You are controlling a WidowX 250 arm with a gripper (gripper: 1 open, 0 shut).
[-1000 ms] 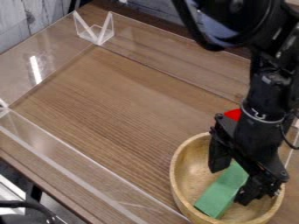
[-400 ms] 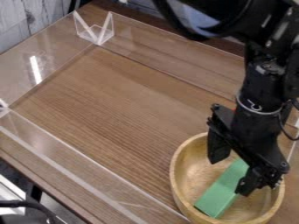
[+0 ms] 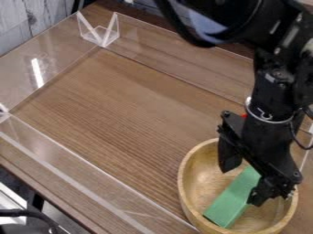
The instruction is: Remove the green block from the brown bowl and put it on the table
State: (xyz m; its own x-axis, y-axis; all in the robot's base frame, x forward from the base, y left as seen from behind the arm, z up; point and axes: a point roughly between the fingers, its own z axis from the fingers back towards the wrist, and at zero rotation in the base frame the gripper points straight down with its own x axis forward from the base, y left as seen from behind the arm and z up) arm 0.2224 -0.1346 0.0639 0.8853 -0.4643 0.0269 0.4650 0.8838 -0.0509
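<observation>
Down in the lower right of the frame sat the brown bowl (image 3: 196, 187), a round wooden dish with a thick rim, partly cut off by the picture's edge. Inside it lay the green block (image 3: 232, 205), leaning with one end low near the bottom of the bowl and the other end higher up toward the far side. It leaned like that because the bowl's floor curves up, so a long flat block could not lie level in it.

Right over the block hung the black end effector (image 3: 258, 179), pointing down into the bowl. Its two fingers (image 3: 229, 154) were spread wide apart, one on each side of the block's upper end. They were not squeezing anything. My guess is that they were open like this so the block could fit between them before they closed. I could not tell if a finger was already touching the block, because the black parts hid the top of it.

A bit of red showed just behind the arm, at the right middle of the frame. It was too hidden to say what it was.

All across the middle and left of the frame stretched the tabletop (image 3: 134, 110), brown with wood lines, with low clear walls (image 3: 49, 55) along its edges. That bare wood looked like a good spot for the block to go. The block was still in the bowl, so the job was not yet done.
</observation>
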